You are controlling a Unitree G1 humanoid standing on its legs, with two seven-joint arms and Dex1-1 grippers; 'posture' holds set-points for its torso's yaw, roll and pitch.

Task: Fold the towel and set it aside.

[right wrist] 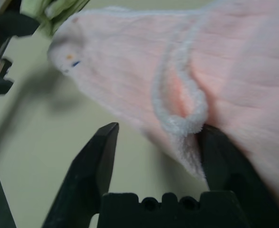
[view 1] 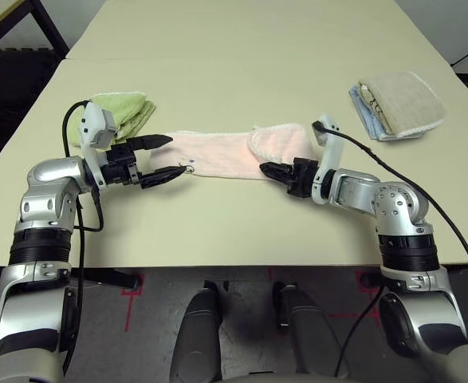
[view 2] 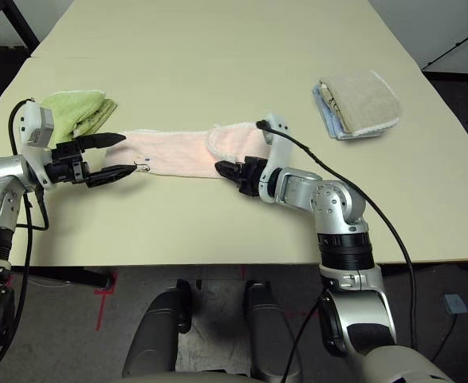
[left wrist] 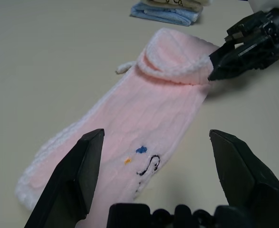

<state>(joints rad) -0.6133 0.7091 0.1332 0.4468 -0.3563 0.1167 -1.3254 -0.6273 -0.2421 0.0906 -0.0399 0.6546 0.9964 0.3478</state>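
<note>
Nearest the robot, the right gripper (view 1: 267, 169) lies low on the table (view 1: 241, 48), pointing toward the left arm, at the near edge of the towel (view 1: 226, 152). Its fingers (right wrist: 89, 173) stand apart; one black tip touches the fluffy white hem where the cloth is doubled over, but nothing is clamped between them.

The left gripper (view 1: 165, 158) hovers at the towel's other end, pointing at it, its fingers (left wrist: 75, 175) spread wide with the cloth's end just ahead of them and nothing held.

The towel lies across the middle of the table as a long, narrow pink strip running from one gripper to the other. Its right end is turned back over itself, making a thicker flap with a white scalloped edge. Near the left end a small dark drawing (left wrist: 146, 166) with blue and orange spots faces up.

Just behind the left gripper a green towel (view 1: 122, 112) sits folded, beside the pink strip's left end. Farther back on the right, well apart from the strip, is a folded beige and blue stack (view 1: 397, 105).
</note>
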